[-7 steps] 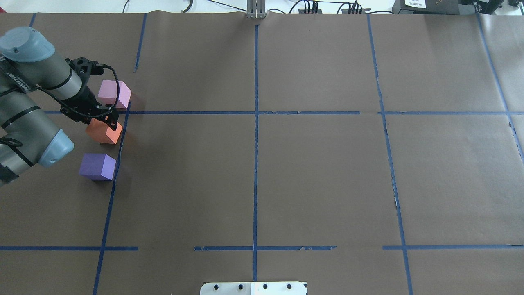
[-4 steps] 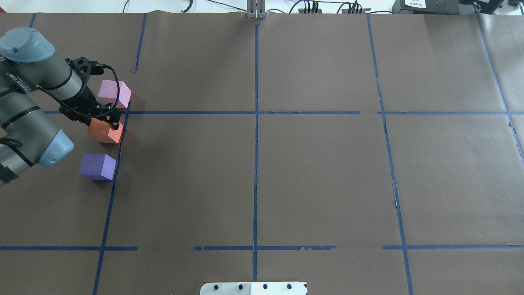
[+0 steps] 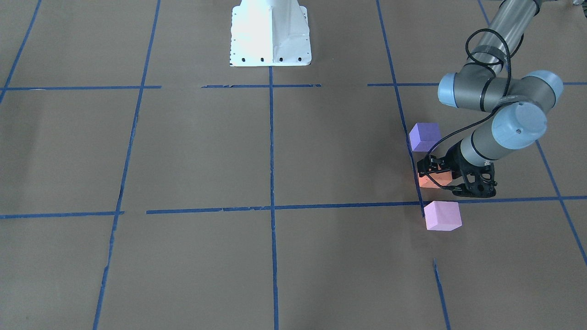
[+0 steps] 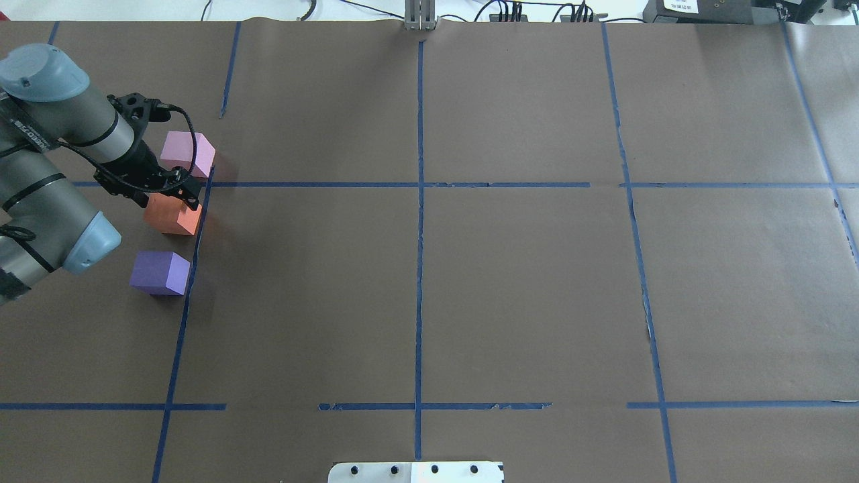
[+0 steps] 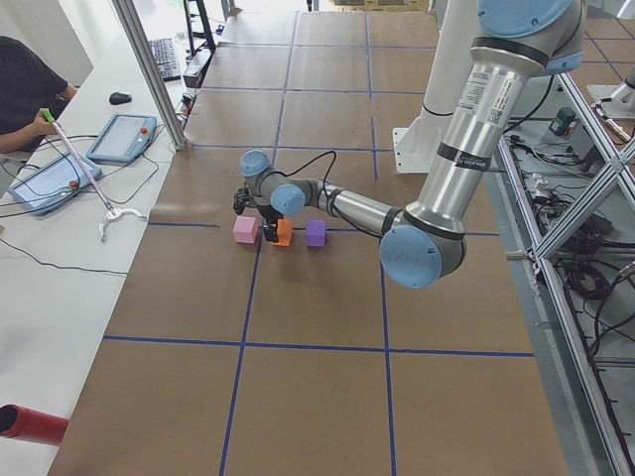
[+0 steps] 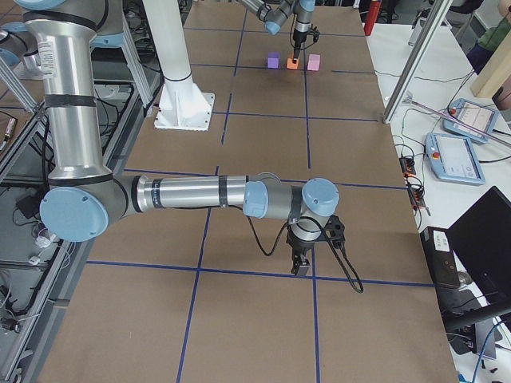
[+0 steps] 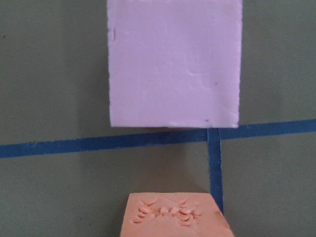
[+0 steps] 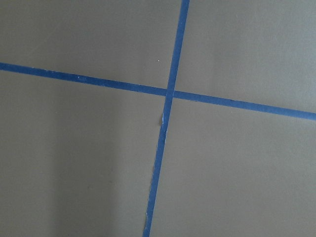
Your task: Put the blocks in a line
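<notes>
Three blocks stand in a row along a blue tape line at the table's left. They are the pink-lilac block (image 4: 188,153), the orange block (image 4: 172,217) and the violet-blue block (image 4: 160,272). My left gripper (image 4: 169,197) hangs just over the orange block (image 3: 428,182) with its fingers apart, straddling it, and looks open. The left wrist view shows the pink block (image 7: 174,64) and the dented top of the orange block (image 7: 173,217), but no fingers. My right gripper (image 6: 302,267) hovers low over bare table far from the blocks, and I cannot tell whether it is open or shut.
Brown paper with a blue tape grid (image 4: 419,184) covers the table. The white robot base (image 3: 270,32) stands at the middle of the robot's side. A desk with tablets (image 5: 119,134) runs along the far edge, where a person sits.
The orange block shifted slightly right and settled on the table. The left gripper then edged up and away from it while the block stayed put.
</notes>
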Available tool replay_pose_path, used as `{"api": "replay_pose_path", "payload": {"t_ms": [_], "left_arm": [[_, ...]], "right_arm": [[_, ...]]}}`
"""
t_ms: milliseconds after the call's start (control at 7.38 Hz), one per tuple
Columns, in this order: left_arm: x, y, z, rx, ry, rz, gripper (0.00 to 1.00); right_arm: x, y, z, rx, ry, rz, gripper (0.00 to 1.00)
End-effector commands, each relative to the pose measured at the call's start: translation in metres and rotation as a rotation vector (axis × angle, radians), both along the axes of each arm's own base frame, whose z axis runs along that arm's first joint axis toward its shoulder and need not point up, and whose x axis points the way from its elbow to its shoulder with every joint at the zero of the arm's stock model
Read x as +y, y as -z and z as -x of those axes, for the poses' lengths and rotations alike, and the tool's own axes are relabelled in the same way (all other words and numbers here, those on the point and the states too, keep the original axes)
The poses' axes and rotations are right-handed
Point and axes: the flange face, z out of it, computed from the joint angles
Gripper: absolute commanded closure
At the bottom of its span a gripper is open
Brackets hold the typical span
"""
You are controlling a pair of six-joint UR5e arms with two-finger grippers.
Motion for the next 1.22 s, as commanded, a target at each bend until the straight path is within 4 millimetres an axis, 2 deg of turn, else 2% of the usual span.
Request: {"api": "replay_pose_path", "payload": {"t_ms": [0, 406, 542, 677, 812, 948, 1083], "left_arm": [[-0.001, 0.013, 0.007, 0.013, 0.018, -0.011, 0.00], [-0.004, 0.048, 0.046, -0.003, 0.092, -0.051, 0.00], [-0.008, 0.068, 0.073, -0.010, 0.132, -0.046, 0.00], [-0.004, 0.082, 0.082, -0.011, 0.141, -0.045, 0.00], [-0.009, 0.094, 0.110, -0.012, 0.174, -0.058, 0.00], [-0.018, 0.096, 0.139, -0.009, 0.193, -0.093, 0.00], [-0.022, 0.067, 0.188, -0.044, 0.156, -0.167, 0.00]], "right_arm": [[0.000, 0.000, 0.000, 0.000, 0.000, 0.000, 0.00], [-0.001, 0.001, 0.000, 0.000, 0.000, -0.002, 0.00], [0.000, 0.000, 0.000, 0.000, 0.000, 0.000, 0.00], [0.000, 0.000, 0.000, 0.000, 0.000, 0.000, 0.00], [0.000, 0.000, 0.000, 0.000, 0.000, 0.000, 0.00], [0.000, 0.000, 0.000, 0.000, 0.000, 0.000, 0.00], [0.000, 0.000, 0.000, 0.000, 0.000, 0.000, 0.00]]}}
